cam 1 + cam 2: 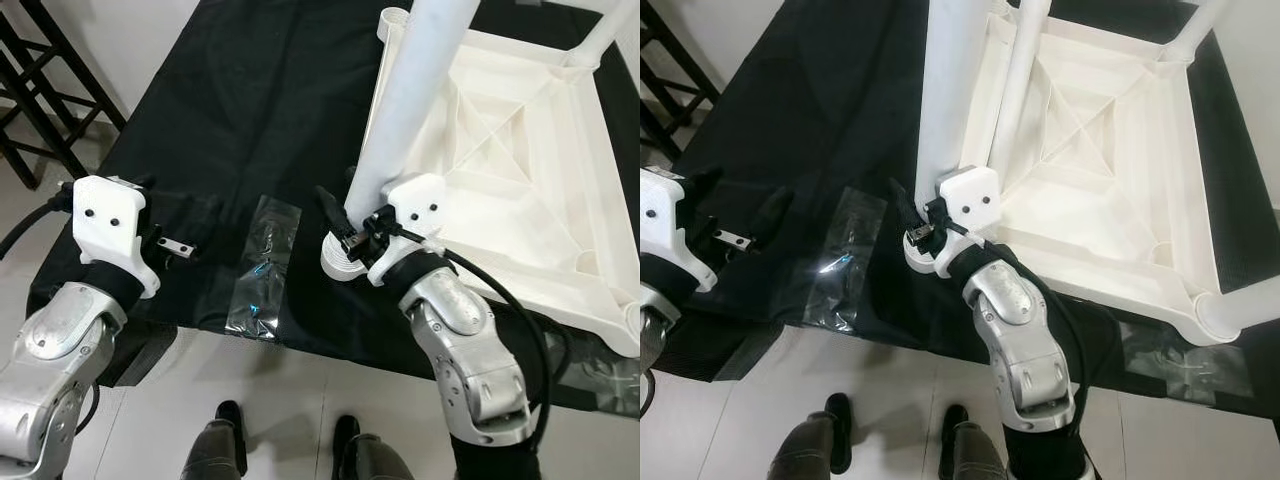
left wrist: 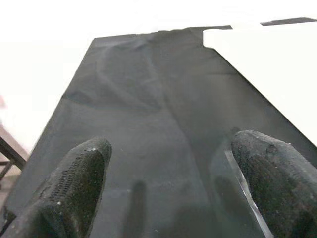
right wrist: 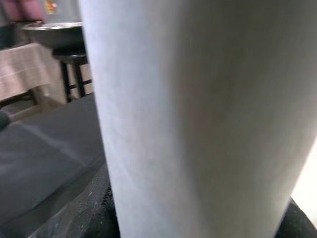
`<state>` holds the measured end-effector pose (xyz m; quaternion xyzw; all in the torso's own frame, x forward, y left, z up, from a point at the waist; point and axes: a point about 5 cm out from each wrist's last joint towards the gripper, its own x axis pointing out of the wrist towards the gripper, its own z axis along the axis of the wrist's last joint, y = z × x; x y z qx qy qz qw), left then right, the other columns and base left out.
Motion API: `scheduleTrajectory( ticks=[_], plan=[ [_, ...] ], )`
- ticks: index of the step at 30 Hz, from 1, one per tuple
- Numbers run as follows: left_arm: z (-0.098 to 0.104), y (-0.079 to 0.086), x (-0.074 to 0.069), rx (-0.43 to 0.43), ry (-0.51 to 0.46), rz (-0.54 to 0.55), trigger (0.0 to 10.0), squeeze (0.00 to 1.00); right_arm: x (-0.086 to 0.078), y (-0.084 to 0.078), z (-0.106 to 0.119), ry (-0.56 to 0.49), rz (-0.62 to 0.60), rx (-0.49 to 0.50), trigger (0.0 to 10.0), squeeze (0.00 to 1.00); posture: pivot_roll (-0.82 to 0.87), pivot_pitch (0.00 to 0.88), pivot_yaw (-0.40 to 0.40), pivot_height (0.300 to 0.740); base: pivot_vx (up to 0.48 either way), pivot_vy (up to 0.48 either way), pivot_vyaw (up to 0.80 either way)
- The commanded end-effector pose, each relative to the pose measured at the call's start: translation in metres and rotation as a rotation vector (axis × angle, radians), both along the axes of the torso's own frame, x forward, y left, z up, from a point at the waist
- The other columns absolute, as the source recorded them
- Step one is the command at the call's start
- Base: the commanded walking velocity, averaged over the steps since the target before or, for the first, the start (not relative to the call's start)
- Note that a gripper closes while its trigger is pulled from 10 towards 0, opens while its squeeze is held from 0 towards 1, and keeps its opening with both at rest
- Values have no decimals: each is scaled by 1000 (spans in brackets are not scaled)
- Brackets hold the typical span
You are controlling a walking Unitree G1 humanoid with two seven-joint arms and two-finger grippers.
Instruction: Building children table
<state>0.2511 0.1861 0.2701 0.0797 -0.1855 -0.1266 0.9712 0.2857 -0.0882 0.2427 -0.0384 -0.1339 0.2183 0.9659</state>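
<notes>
1. The right gripper [image 1: 345,235] is clamping the lower end of a white table leg [image 1: 405,110] at centre frame in the left eye view. The leg is rising steeply toward the top edge, and the right wrist view is looking straight at its pale surface, with the fingers closed around it.

2. The upturned white tabletop [image 1: 520,170] is lying ribbed side up on the black cloth [image 1: 240,100] across the right of the frame. An empty corner socket [image 1: 393,20] is sitting at its upper left corner, and another leg [image 1: 1200,25] is already standing at the upper right.

3. The grip is sitting close to one end of a long leg, so the free end is likely pulling hard on the fingers; a slip or twist in the grasp looks like the main danger.

4. The leg is probably needing to meet the socket squarely. Coming in tilted, it is liable to jam or shove the tabletop along the cloth.

5. The left gripper [image 1: 172,245] is hovering spread and empty over the cloth at the left, well apart from the tabletop, so nothing is bracing it.

6. A clear plastic bag [image 1: 262,265] is lying between the two grippers, where a swinging leg could sweep it off the near edge.
</notes>
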Motion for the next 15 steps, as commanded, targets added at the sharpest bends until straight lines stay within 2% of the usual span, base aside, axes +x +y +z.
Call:
scheduleTrajectory(
  ticks=[1,3,5,8,10,11,13,14,15],
  plan=[
    [3,0,1,17,-16,-18,10000,0,11,-16,-46,248,-133,-76,10000,0,93,332,-59,740,0,0,0],
    [8,-2,1,10,-27,-49,10000,0,12,-15,-43,236,-132,-82,10000,0,94,326,-59,740,0,0,0],
    [29,-9,1,-26,-68,-181,10000,0,14,-13,-42,223,-122,-88,10000,0,96,309,-63,740,0,0,0],
    [37,-11,0,-40,-84,-237,10000,0,15,-13,-42,220,-119,-88,10000,0,98,304,-63,740,0,0,0],
    [63,-21,-2,-34,-130,-392,10000,0,17,-7,-40,199,-100,-81,10000,0,106,291,-60,740,0,0,0],
    [63,-21,-2,-34,-130,-392,10000,0,17,-7,-40,199,-100,-81,10000,0,106,291,-60,740,0,0,0],
    [87,-31,-4,-30,-149,-564,10000,0,18,-2,-38,180,-80,-74,10000,0,109,285,-58,740,0,0,0],
    [87,-31,-4,-30,-149,-564,10000,0,18,-2,-38,180,-80,-74,10000,0,109,285,-58,740,0,0,0],
    [97,-37,-3,-40,-146,-655,10000,1000,18,1,-37,167,-70,-75,10000,0,112,280,-53,740,0,0,0]
  ],
)
